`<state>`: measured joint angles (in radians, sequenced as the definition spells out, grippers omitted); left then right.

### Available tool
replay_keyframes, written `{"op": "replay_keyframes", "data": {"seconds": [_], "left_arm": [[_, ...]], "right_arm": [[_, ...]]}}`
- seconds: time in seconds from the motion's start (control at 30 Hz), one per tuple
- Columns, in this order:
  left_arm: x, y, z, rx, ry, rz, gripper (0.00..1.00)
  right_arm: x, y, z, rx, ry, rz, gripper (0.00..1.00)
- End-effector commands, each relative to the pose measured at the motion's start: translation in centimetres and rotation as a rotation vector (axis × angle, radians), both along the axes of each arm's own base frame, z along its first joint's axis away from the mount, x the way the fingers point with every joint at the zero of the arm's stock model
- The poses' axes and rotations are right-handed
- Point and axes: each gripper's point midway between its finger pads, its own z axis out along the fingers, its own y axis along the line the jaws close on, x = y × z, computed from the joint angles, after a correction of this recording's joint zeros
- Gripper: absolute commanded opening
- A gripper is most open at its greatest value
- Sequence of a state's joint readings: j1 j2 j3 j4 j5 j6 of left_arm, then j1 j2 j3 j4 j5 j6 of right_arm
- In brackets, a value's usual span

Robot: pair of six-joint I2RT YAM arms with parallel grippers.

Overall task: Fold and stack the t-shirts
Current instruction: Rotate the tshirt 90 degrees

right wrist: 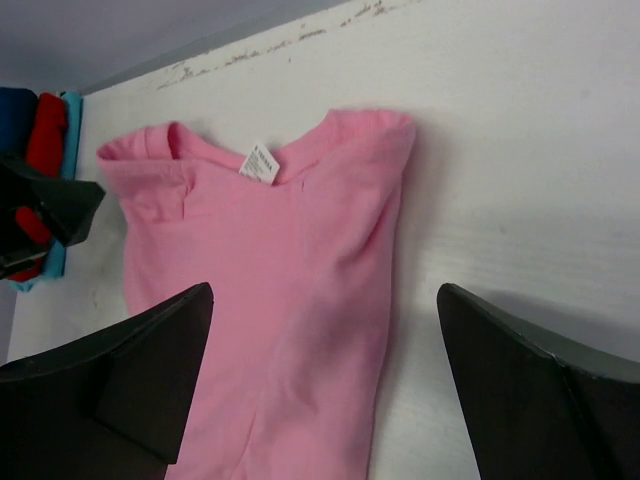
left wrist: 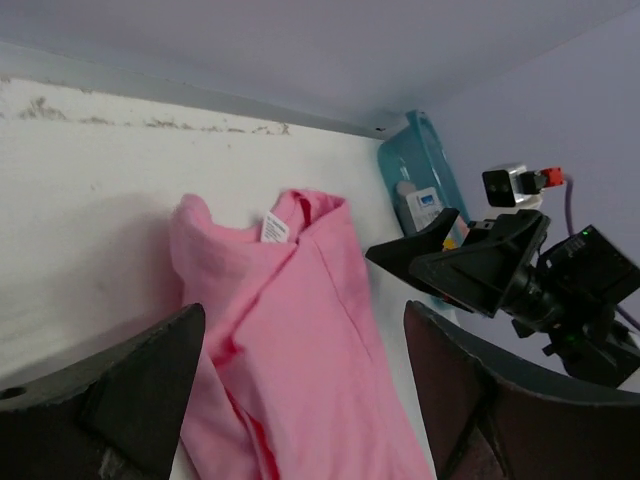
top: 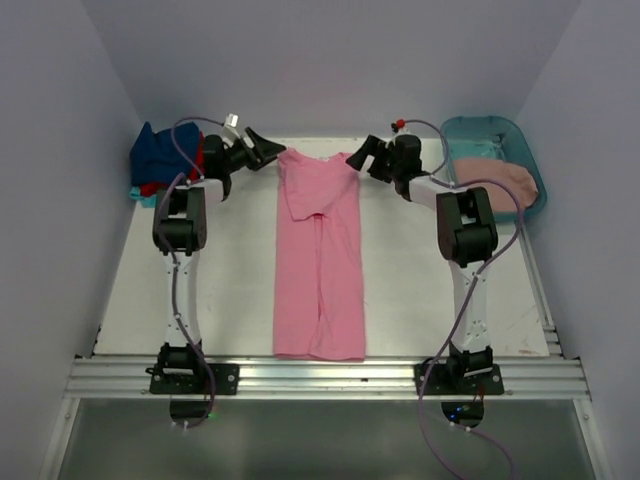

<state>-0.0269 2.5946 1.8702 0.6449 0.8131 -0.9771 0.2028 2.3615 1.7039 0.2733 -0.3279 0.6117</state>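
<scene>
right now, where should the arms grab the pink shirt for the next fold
The two far corners beside the collar: left gripper on the left one, right gripper on the right, each coming from above and outside. The shirt lies flat as a long narrow strip, collar far, so carrying that end toward the hem should halve it.

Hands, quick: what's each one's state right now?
Left hand: open, holding nothing, near the pink t-shirt collar.
Right hand: open, holding nothing, near the same collar.

a teal plastic tub [top: 478,121] sits at the far right corner of the white table [top: 235,280].
</scene>
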Motion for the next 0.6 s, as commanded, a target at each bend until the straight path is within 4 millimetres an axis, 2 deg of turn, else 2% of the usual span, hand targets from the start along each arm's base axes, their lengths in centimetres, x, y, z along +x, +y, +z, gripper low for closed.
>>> {"op": "replay_keyframes", "data": {"seconds": [0.0,0.03,0.07,0.1,0.13,0.17,0.2,0.23,0.27,0.3,0.33,0.37,0.4,0.43,0.47,0.5,0.53,0.57], "left_arm": [[-4.2,4.0,14.3,-0.038,-0.337,0.046,0.85],[-6.6,4.7,14.8,-0.005,-0.324,0.083,0.85],[-7.8,5.1,14.7,0.010,-0.303,0.119,0.85],[-9.2,5.2,14.0,0.026,-0.258,0.138,0.85],[-10.6,5.3,13.4,0.057,-0.242,0.150,0.85],[-13.5,5.5,12.9,0.079,-0.196,0.192,0.85],[-15.2,5.5,11.3,0.114,-0.123,0.202,0.85],[-16.7,5.9,10.4,0.182,-0.115,0.226,0.84],[-19.5,6.1,10.0,0.225,-0.091,0.272,0.84],[-21.7,5.9,8.1,0.267,-0.014,0.261,0.84],[-23.4,6.0,7.1,0.315,0.009,0.257,0.84],[-26.4,4.5,6.3,0.347,0.036,0.232,0.84],[-28.9,3.9,4.4,0.372,0.115,0.196,0.84],[-31.7,2.7,3.7,0.387,0.126,0.152,0.84],[-33.3,2.4,3.0,0.407,0.151,0.130,0.83],[-35.6,2.4,1.3,0.432,0.229,0.098,0.82],[-37.9,2.3,0.9,0.449,0.240,0.073,0.82],[-39.2,2.6,0.5,0.464,0.262,0.067,0.82]], "right_arm": [[-0.9,-1.6,11.8,0.047,-0.276,-0.064,0.99],[-3.0,-2.6,12.4,0.033,-0.268,-0.099,0.99],[-4.2,-3.3,13.1,0.023,-0.271,-0.122,0.99],[-6.4,-3.9,10.5,-0.010,-0.201,-0.133,0.99],[-7.8,-3.6,10.6,-0.035,-0.190,-0.130,0.99],[-9.0,-4.6,10.7,-0.102,-0.186,-0.166,0.99],[-11.2,-5.0,12.1,-0.133,-0.179,-0.172,0.99],[-13.6,-4.4,10.6,-0.166,-0.144,-0.150,0.99],[-15.2,-4.3,10.2,-0.203,-0.129,-0.130,0.99],[-17.5,-5.0,10.7,-0.246,-0.095,-0.156,0.99],[-20.1,-4.0,8.9,-0.271,-0.042,-0.120,0.99],[-21.7,-3.8,8.2,-0.283,-0.012,-0.107,0.99],[-24.1,-4.4,6.5,-0.332,0.063,-0.112,0.99],[-27.0,-4.2,5.4,-0.329,0.108,-0.100,0.99],[-28.8,-4.3,4.6,-0.326,0.142,-0.085,0.98],[-32.1,-4.7,1.6,-0.345,0.236,-0.043,0.96],[-33.8,-4.6,2.4,-0.318,0.221,-0.031,0.95],[-35.6,-4.7,1.7,-0.298,0.256,-0.028,0.94]]}}
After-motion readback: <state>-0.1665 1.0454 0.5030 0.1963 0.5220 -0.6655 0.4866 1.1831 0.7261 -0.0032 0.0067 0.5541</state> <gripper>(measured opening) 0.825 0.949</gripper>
